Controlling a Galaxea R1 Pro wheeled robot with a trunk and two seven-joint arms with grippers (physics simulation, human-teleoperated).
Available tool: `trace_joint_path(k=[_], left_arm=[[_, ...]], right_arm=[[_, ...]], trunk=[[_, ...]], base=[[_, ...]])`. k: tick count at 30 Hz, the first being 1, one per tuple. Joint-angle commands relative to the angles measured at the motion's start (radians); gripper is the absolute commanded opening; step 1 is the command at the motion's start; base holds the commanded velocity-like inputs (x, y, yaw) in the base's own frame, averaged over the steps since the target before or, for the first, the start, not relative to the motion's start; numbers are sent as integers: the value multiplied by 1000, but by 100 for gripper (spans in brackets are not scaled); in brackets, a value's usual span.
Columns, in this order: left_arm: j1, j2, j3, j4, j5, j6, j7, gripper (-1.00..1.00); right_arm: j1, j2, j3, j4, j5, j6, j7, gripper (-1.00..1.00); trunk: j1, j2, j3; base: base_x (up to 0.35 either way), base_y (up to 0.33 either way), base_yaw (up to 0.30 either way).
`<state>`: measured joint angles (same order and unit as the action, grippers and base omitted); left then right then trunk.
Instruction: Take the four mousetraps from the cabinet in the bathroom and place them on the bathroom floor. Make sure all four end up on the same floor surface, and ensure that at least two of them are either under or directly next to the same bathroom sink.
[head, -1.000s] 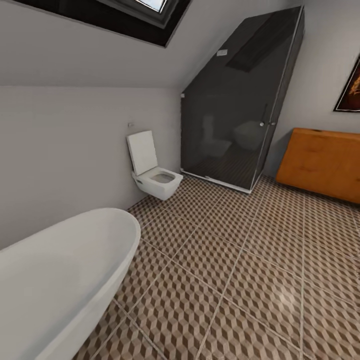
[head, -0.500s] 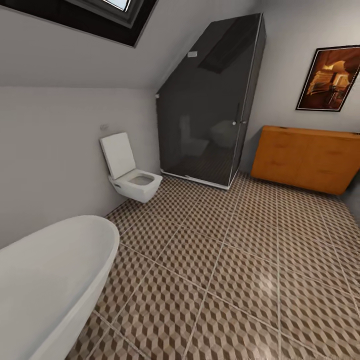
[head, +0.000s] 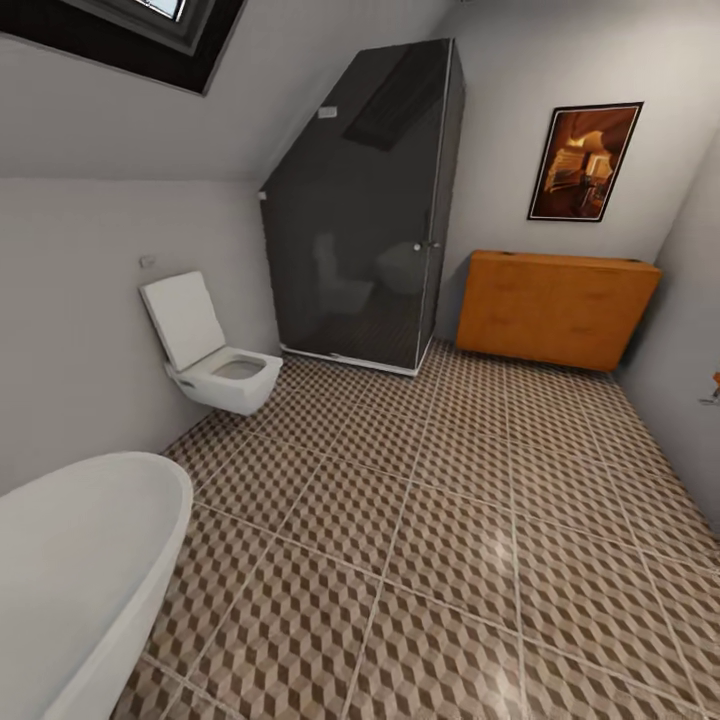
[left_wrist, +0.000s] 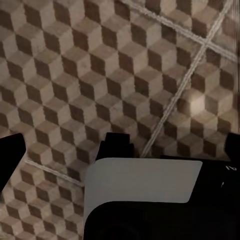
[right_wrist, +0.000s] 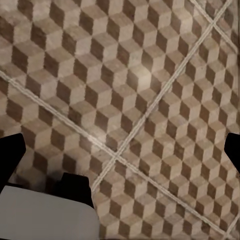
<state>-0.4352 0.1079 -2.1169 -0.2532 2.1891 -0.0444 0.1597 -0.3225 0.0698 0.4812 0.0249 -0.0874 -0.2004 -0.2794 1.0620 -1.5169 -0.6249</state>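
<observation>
Far wall, head view: cabinet (head: 556, 308) stands on bathroom floor (head: 450, 540), rt of dark shower cubicle (head: 360, 210), under framed pic (head: 584, 160).
Left side, head view: toilet (head: 215, 360) on wall; bathtub (head: 70, 560) nearer, at lower left.
Left wrist view: left gripper (left_wrist: 120, 150) over cube tiles, fingertips dark at frame edges, spread wide, nothing betw.
Right wrist view: right gripper (right_wrist: 120, 152) same, spread wide over tiles & grout lines.

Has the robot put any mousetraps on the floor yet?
Not yet, as far as I can see. The patterned bathroom floor has no traps on it. Both tools hang over bare tiles, holding nothing. The orange cabinet stands against the far wall, so reaching it, taking traps and placing them are all left.
</observation>
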Motion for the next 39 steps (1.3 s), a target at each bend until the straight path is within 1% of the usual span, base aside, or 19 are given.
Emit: trace_joint_path(k=[1,15,21,30,34,39], left_arm=[[-1,1,-6,-5,4,-5,6,100],[0,1,-6,-5,3,-5,6,100],[0,1,-6,-5,3,-5,6,100],[0,1,-6,-5,4,-5,6,100],[0,1,-7,-5,3,-5,6,100],[0,1,-7,-5,3,-5,6,100]], right_arm=[[-1,1,8,3,-9,-5,-2,100],[-1,1,8,3,-10,-5,-1,100],[-1,1,8,3,-11,-5,16,100],[-1,1,8,3,-11,-5,20,100],[-1,1,8,3,-11,-5,20,100],[-1,1,8,4,-11,-5,21,100]], trunk=[[0,-1,0],[0,-1,8],[0,-1,12],[0,-1,18],[0,-1,21],[0,-1,24]], base=[[0,0,-286],[0,0,-286],[0,0,-286],[0,0,-286],[106,0,-286],[232,0,-286]])
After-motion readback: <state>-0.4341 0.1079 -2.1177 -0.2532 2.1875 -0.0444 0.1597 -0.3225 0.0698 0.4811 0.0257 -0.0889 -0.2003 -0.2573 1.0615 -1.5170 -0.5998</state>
